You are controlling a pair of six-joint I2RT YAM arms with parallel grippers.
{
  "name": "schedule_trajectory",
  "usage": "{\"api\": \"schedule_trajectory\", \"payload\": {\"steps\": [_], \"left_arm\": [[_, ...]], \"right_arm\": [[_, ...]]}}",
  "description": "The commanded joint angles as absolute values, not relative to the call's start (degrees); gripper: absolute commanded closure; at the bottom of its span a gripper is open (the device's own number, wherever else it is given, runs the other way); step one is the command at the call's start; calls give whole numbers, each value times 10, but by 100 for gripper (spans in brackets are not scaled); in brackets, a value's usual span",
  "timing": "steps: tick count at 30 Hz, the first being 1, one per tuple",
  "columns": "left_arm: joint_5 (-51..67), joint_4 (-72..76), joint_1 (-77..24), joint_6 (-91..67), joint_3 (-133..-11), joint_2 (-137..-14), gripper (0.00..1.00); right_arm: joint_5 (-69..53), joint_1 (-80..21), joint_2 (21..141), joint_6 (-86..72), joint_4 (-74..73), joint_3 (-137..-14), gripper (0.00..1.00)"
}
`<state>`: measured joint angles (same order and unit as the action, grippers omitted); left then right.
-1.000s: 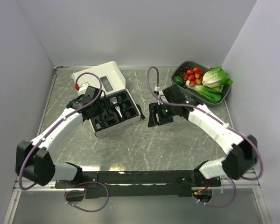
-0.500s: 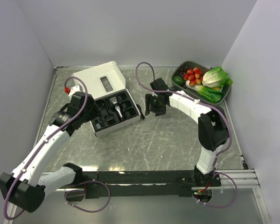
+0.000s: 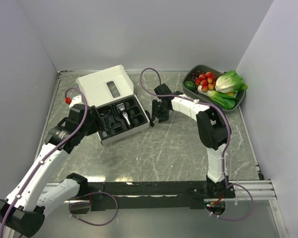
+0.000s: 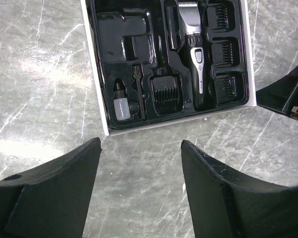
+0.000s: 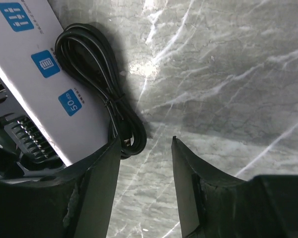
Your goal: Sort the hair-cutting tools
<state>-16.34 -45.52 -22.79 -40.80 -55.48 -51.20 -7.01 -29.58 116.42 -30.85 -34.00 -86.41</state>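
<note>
Toward the far left corner of the desk, the clipper (image 4: 194, 59) is lying in its slot in the black tray (image 4: 114, 29). Comb attachments (image 4: 223, 49) are sitting in the pockets beside it, and a small bottle (image 4: 121, 101) is lying by the tray's near edge. The tray is resting inside the white box (image 3: 102, 84), lid open. A coiled cable (image 5: 102, 84) is lying on the desk against the box's right side. My left gripper (image 4: 140, 148) is hovering just short of the box, fingers apart and empty. My right gripper (image 5: 144, 148) is hanging over the cable, likewise spread and holding nothing. I am judging most pieces seated, with the cable and a few bare pockets remaining.
</note>
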Motion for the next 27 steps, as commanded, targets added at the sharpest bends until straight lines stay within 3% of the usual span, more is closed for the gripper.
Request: {"api": "schedule_trajectory", "payload": {"steps": [1,14,22,25,27], "left_arm": [[-158,-458,-228,-391,-555,-506,28],[-145,-432,-228,-395,-538,-519,28],[-144,-429,-228,-401,-532,-518,27],[-140,-426,-228,-404,-529,-519,27],[-138,-425,-228,-407,-529,-519,27]], "right_arm": [[-81,-292,1169,-319,-315,-885,48],[-129,-308,1178,-301,-303,-884,51],[-125,-309,1190,-289,-295,-878,77],[-112,-308,1187,-280,-301,-877,96],[-98,-308,1178,-273,-309,-872,100]]}}
